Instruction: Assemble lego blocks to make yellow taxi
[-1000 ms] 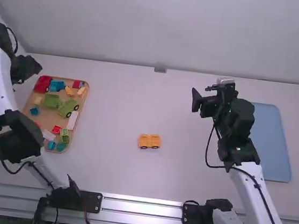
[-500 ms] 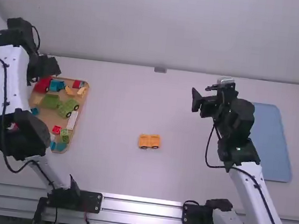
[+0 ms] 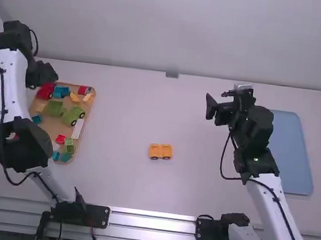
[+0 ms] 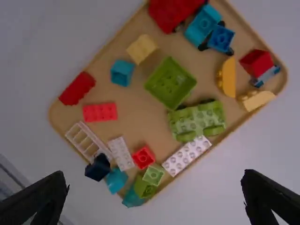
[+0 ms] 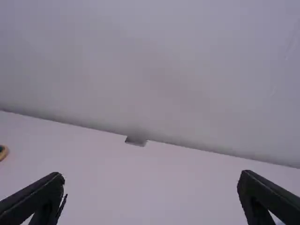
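Well, assorted blocks across tray

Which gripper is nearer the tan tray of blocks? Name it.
Left. The left gripper hangs open by the far end of the tray; the right gripper is across the table, toward the blue mat.

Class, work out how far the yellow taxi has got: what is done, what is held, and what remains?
Started, it seems: a yellow-orange wheeled base stands on the table. Nothing is in hand: left gripper and right gripper are open and empty. Probably left is the upper body; a curved yellow piece and pale yellow brick lie unattached in the tray.
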`<action>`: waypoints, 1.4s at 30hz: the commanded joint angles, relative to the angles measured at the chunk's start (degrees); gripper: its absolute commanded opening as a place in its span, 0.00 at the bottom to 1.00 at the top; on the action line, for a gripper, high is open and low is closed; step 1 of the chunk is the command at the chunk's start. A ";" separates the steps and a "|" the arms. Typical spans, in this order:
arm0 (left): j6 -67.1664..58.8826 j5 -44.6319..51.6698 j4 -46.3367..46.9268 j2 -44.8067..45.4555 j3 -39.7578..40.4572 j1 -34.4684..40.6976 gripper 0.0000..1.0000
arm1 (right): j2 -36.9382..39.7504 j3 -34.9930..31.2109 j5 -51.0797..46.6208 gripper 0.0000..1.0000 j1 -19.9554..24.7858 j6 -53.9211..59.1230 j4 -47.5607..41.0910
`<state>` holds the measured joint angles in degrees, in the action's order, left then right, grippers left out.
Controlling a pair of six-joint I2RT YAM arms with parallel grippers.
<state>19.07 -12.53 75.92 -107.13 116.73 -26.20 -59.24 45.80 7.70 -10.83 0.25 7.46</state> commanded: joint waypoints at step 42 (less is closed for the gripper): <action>-51.95 17.81 -21.18 -26.86 1.29 -15.80 0.89 | -0.35 2.23 -0.02 0.99 -3.04 -0.52 -0.63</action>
<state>-29.91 3.33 55.51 -132.20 116.75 -41.78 -59.24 45.80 7.62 -14.20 0.03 6.61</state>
